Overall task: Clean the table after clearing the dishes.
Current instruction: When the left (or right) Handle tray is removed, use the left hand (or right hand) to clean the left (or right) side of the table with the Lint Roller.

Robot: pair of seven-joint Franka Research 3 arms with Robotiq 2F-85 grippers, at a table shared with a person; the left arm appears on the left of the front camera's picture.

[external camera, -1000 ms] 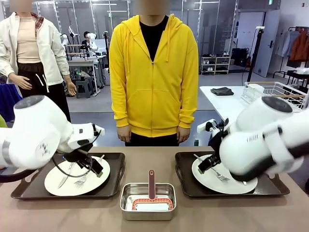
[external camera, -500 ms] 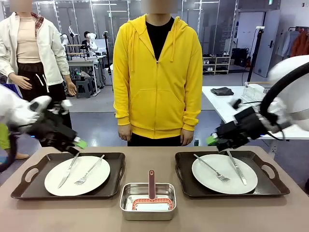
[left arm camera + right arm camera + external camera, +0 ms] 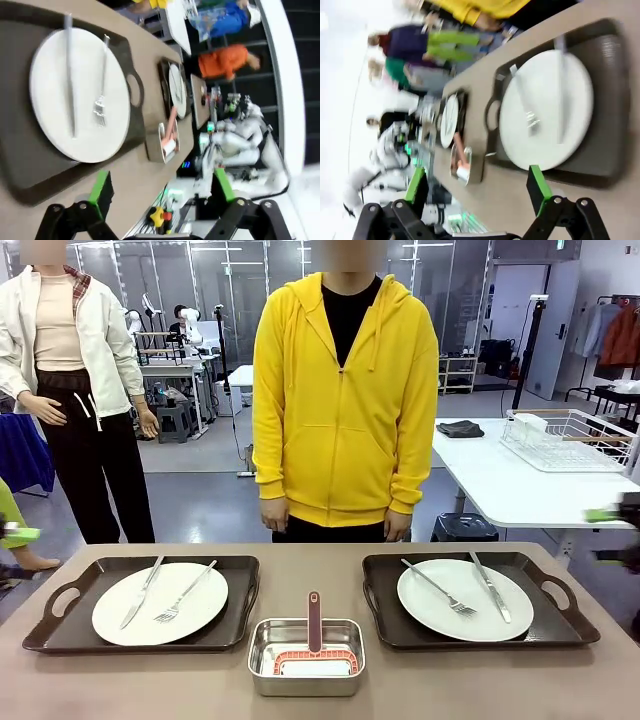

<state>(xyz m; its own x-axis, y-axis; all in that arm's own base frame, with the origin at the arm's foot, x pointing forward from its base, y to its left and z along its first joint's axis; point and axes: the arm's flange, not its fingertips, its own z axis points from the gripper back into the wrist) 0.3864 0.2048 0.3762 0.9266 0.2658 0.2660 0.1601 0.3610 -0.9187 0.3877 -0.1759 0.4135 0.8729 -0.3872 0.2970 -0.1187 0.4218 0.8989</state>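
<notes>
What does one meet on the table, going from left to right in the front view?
The left tray with the left plate → the steel pan → the right tray with the right plate.

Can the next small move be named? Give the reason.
No, the views don't settle whether the left tool should next move toward the left tray or away from it: this tool, like the right tool, is open and empty, which fits either move.

On the table (image 3: 480, 680) we see a left tray (image 3: 60, 596) with a plate (image 3: 196, 612) and a right tray (image 3: 560, 592) with a second plate (image 3: 430, 610). A fork (image 3: 186, 591) and a knife (image 3: 142, 592) lie on each plate. A steel pan (image 3: 256, 656) stands between the trays, and a person (image 3: 345, 410) stands behind.
</notes>
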